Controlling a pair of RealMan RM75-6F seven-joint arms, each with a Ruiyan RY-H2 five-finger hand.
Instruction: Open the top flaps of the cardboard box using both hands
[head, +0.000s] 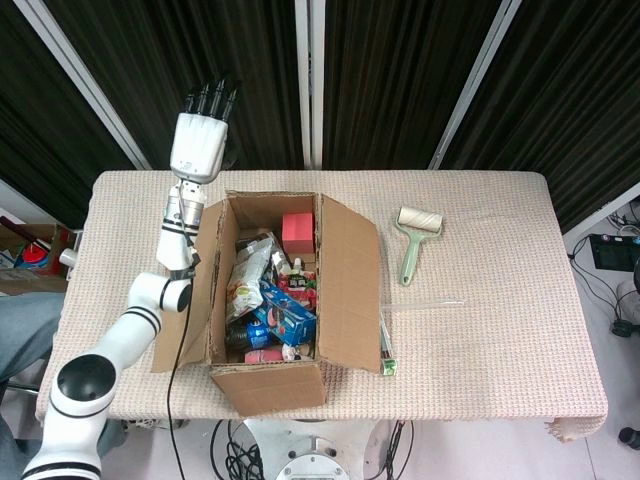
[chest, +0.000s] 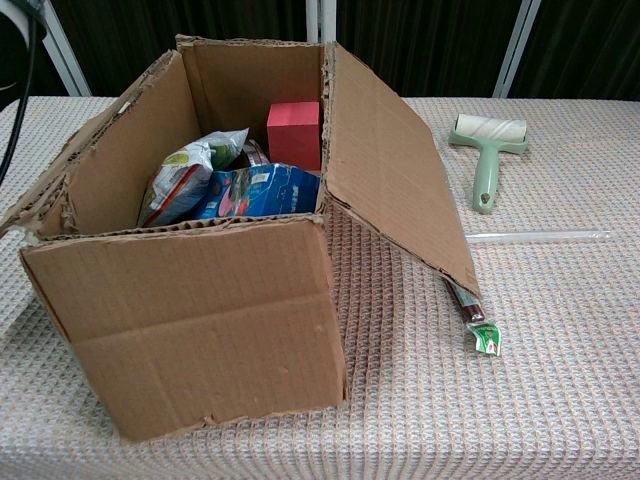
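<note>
The cardboard box (head: 268, 385) stands on the left half of the table with its top open, showing a red carton (head: 296, 230) and several snack packets. Its right flap (head: 350, 280) slopes down and outward, and the left flap (head: 183, 310) hangs outward too. In the chest view the box (chest: 200, 320) fills the left side, its right flap (chest: 390, 170) sloping down to the cloth. My left hand (head: 198, 135) is raised beyond the box's far left corner, fingers straight and pointing up, holding nothing and touching no flap. My right hand shows in neither view.
A green lint roller (head: 415, 235) lies right of the box, with a thin clear rod (head: 425, 303) nearer the front. A green-tipped packet (chest: 480, 325) pokes out from under the right flap. The woven tablecloth (head: 500, 360) stretches right and front. Dark curtains hang behind.
</note>
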